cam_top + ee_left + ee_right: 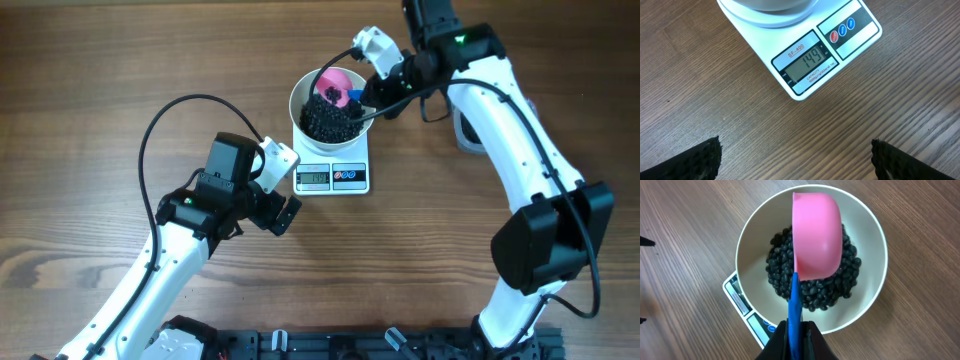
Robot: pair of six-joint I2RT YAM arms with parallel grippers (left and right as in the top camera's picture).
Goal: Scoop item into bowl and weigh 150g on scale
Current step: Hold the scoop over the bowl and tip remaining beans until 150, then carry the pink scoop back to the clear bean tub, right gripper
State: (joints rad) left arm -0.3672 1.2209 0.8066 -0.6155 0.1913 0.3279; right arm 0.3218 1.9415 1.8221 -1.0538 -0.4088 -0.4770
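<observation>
My right gripper (796,330) is clamped shut on the blue handle of the pink scoop (816,235). The scoop reaches straight out ahead of my fingers, over the bowl (750,245). The bowl sits below and in front of that gripper, on top of the scale (333,172). The item (780,270), a heap of glossy black beans, lies in the bowl's bottom, right under the scoop's cup. The cup shows me only a smooth pink face with no beans on it from the wrist, but from overhead I see a few beans still inside.

My left gripper (795,160) hangs wide open and holds nothing, low over the wooden table (700,90). The scale's front is just ahead of its fingers (695,160), and its display (807,61) reads 149 from there.

I judge this the topping-up step, a hair short of the target. The next move calls for a tiny addition, a few beans only, shaken in gently rather than a full scoop. The scoop must not press on the bowl or rim, or the reading will lie.
</observation>
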